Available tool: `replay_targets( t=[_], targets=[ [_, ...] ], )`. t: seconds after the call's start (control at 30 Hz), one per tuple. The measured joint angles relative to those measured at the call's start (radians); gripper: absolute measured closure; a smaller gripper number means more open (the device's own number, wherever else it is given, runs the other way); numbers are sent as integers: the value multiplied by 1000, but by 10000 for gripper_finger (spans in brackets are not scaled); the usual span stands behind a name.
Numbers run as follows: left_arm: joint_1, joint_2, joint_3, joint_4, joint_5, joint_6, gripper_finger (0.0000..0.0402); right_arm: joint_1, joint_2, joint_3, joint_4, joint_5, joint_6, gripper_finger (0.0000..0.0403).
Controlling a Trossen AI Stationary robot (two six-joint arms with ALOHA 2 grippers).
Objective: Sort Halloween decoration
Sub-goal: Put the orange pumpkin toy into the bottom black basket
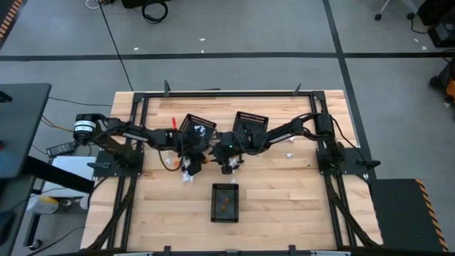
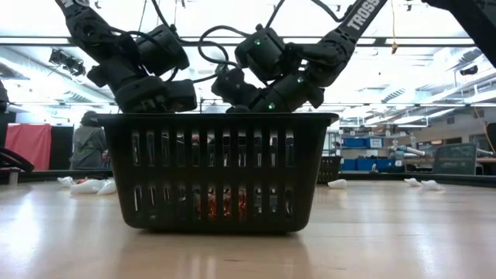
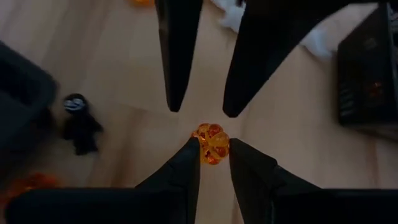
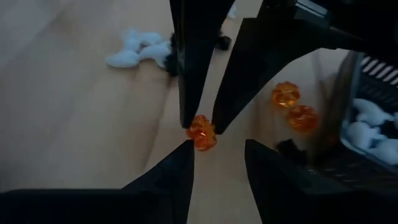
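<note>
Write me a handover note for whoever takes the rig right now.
Left tool: shut on a translucent orange pumpkin bead, mid-table.
Right tool: open, tips meeting the left's at the bead, not gripping it.
Done: some orange pieces lie in the near black mesh basket.
To do: white trinkets, two orange beads and a small black figure are loose on the table.

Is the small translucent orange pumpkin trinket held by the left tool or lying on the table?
Held: the left tool pinches the small translucent orange pumpkin trinket between its two dark fingertips.
</note>
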Motion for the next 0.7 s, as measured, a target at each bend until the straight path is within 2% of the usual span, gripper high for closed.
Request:
replay_targets(
  t=[0.33,0.7],
  targets=[
    [51,0,0,38,29,-31,308,7,0,0,-7,29,-185,244],
    [55,0,0,54,34,-41,308,12,0,0,-2,102,-187,242]
  ],
)
